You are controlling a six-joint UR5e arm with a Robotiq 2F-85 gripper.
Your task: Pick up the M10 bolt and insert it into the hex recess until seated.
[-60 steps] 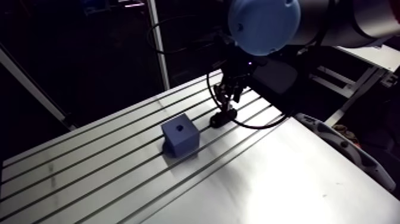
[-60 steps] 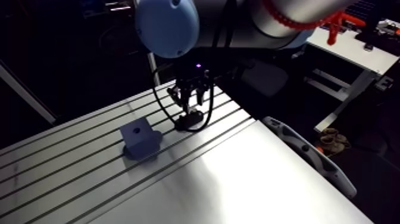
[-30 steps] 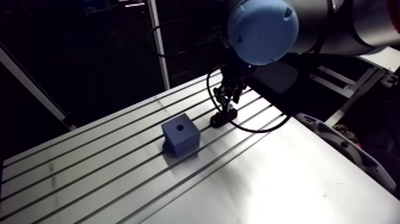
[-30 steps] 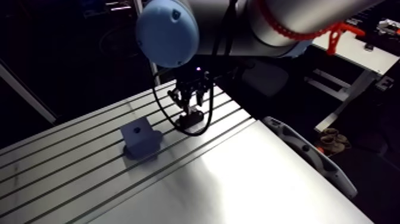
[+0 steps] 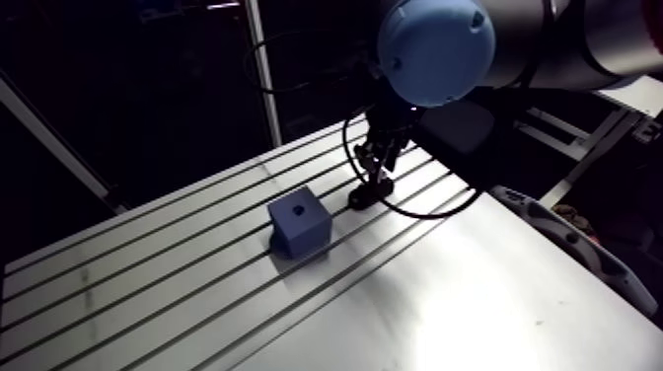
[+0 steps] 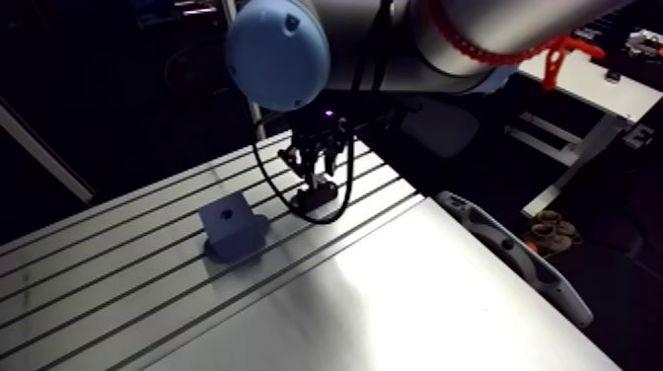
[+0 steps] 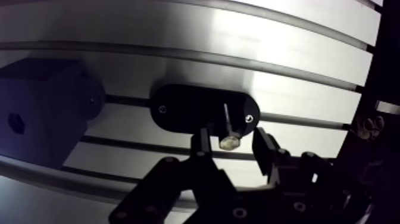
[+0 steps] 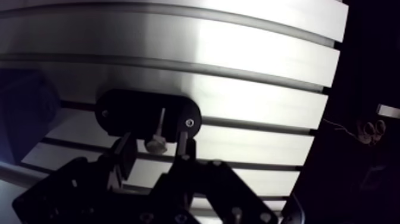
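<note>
Two views. Arm view: gripper [image 5: 376, 176] hangs just over the black holder [image 5: 363, 197], almost where it was just before. The blue block [image 5: 299, 225] beside the holder is unmoved. Wrist view: bolt [image 7: 228, 142] stands in the holder, head up, between the fingers [image 7: 202, 143], which are spread with a gap on each side and grip nothing. The recess [image 7: 16, 122] in the block is empty. The approach looks finished, and closing on the head comes next.
</note>
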